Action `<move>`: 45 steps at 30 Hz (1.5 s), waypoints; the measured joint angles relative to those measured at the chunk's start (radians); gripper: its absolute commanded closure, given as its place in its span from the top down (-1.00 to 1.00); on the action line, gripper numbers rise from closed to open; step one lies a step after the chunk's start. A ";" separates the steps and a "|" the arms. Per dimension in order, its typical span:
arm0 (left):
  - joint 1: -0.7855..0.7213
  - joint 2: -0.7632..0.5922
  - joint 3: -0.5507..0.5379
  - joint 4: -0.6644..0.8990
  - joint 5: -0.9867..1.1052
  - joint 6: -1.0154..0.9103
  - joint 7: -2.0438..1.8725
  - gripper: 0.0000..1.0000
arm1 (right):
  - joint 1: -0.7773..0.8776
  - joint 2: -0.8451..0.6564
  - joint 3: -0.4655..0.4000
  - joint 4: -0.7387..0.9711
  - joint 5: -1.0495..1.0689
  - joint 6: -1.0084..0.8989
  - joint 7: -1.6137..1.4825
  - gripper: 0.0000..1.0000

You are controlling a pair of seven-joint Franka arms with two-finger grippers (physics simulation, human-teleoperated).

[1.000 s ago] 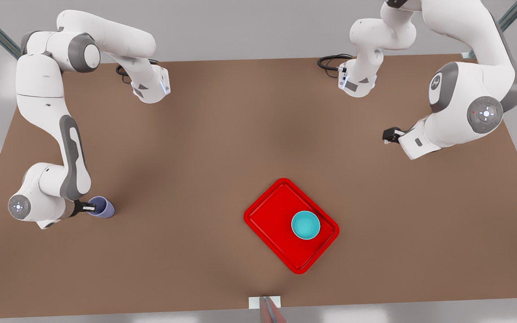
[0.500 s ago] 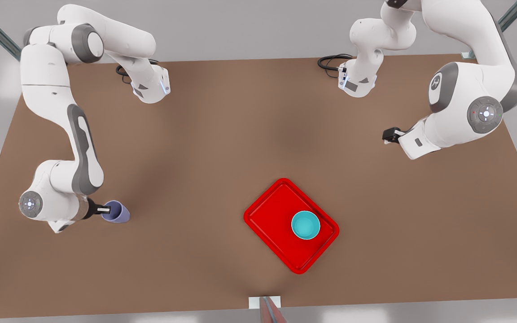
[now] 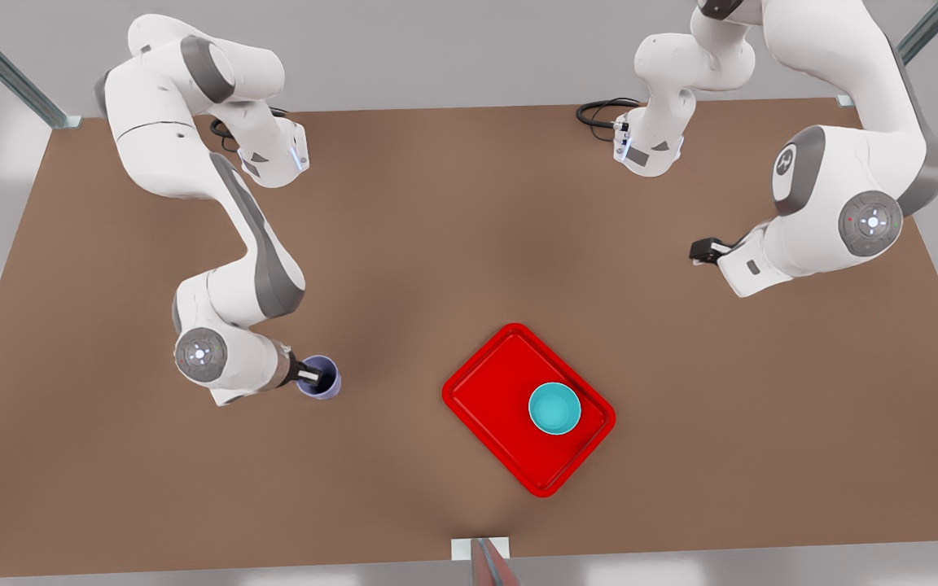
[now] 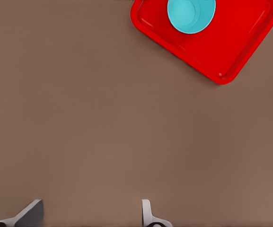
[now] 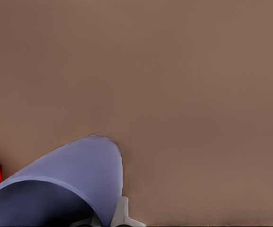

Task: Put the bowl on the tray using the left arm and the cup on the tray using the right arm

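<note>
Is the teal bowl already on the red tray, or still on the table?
On the tray: the bowl sits upright inside the tray's rim; no gripper touches it.

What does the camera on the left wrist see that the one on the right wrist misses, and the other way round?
Left wrist view alone: the teal bowl sitting on the tray, and the left claw with its fingers spread apart over bare table. Right wrist view alone: the lavender cup seen close up, held at its rim by the right claw. Both share the brown table and the red tray, which in the right wrist view is just a sliver at the picture's edge.
</note>
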 measured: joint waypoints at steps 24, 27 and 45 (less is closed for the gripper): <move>-0.001 0.005 -0.007 -0.002 0.006 0.002 -0.002 1.00 | 0.336 0.339 0.013 0.300 0.224 0.301 0.242 -0.57; -0.001 0.005 -0.007 -0.002 0.006 0.002 -0.002 1.00 | 0.378 0.363 -0.031 0.306 0.216 0.312 0.240 -0.57; -0.001 0.009 -0.007 -0.002 0.007 0.002 -0.002 1.00 | 0.411 0.402 -0.057 0.301 0.140 0.341 0.246 0.79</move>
